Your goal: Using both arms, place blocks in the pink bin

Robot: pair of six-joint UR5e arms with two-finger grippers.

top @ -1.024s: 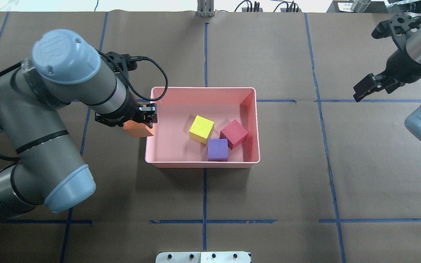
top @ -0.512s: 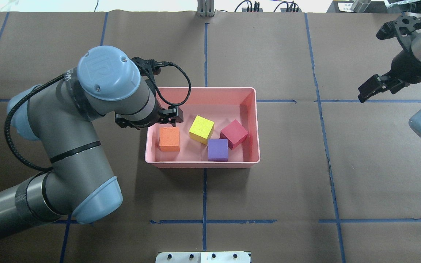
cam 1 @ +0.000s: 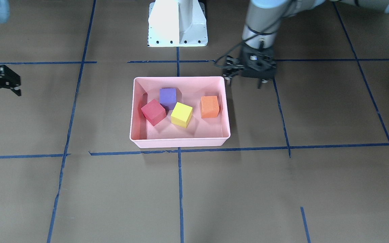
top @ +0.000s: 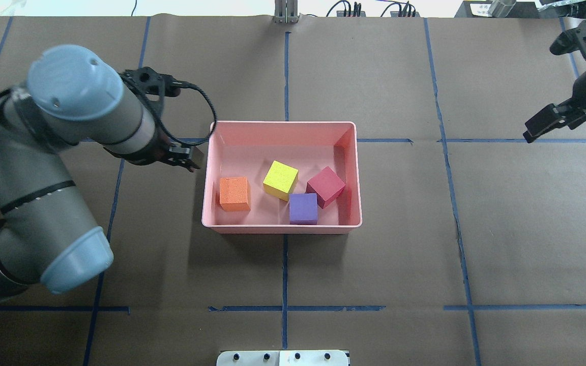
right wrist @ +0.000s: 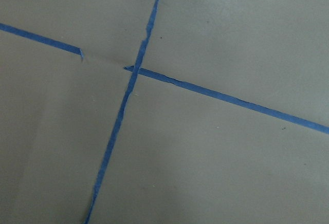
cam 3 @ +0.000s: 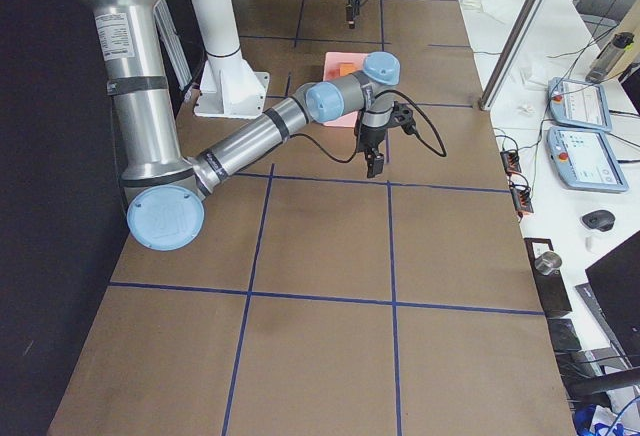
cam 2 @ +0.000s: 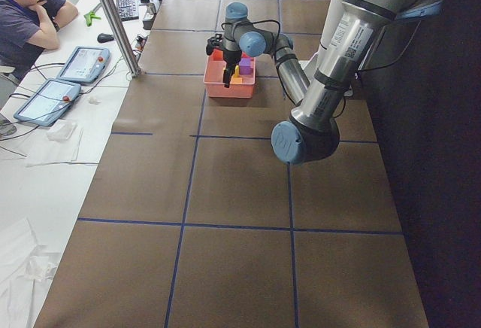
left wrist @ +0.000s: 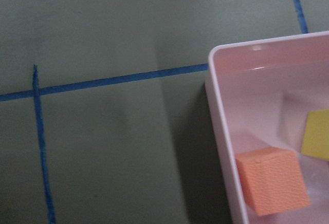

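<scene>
The pink bin [top: 283, 122] sits mid-table, also seen in the front view [cam 1: 180, 143]. All four blocks lie inside it: orange [top: 234, 193] at its left, yellow [top: 280, 179], red [top: 326, 186] and purple [top: 303, 208]. In the front view they are orange [cam 1: 209, 106], yellow [cam 1: 181, 114], red [cam 1: 153, 112] and purple [cam 1: 167, 96]. My left gripper [top: 188, 158] is open and empty, just outside the bin's left wall. My right gripper [top: 539, 124] is open and empty, far to the right. The left wrist view shows the bin corner [left wrist: 216, 54] and the orange block [left wrist: 272, 180].
The white pedestal base [cam 1: 177, 23] stands in front of the bin on the robot's side. Blue tape lines [top: 285, 264] grid the brown table. A seated operator [cam 2: 30, 12] and tablets [cam 3: 575, 106] are on side benches beyond the far edge.
My left gripper let go of the orange block inside the bin, then pulled back left, out over the bin's left wall. My right gripper moved further right.
</scene>
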